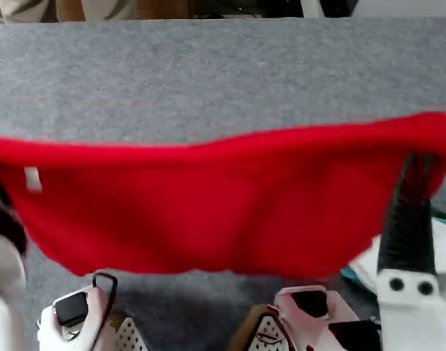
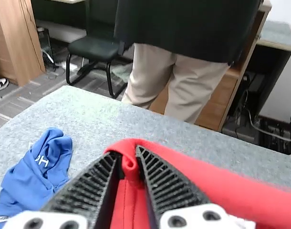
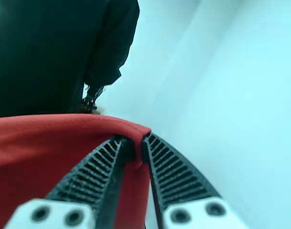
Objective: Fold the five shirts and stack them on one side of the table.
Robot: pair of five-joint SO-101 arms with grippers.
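**High view.** The red shirt point(image 1: 208, 205) is suspended above the grey table point(image 1: 208, 73). It is stretched sideways across almost the full width of the view, with the upper edge taut and the lower edge sagging. A small white label point(image 1: 33, 179) shows near its left end. The right gripper point(image 1: 414, 167) meets the upper right corner of the shirt, its dark fingers pointing up. The left arm point(image 1: 2, 219) stands at the opposite end of the shirt. A white and teal piece of cloth point(image 1: 444, 252) lies on the table near the right arm.

**Left wrist view.** The left gripper point(image 2: 128, 155) is clamped on a pinched fold of the red shirt's edge. The two ribbed fingers point(image 2: 95, 183) press against the fabric from both sides. A blue shirt point(image 2: 36, 171) lies crumpled on the table, apart from the red one.

**Right wrist view.** The right gripper is closed on the hem of the red shirt. Fabric is squeezed between the jaws, and the rest hangs to one side.
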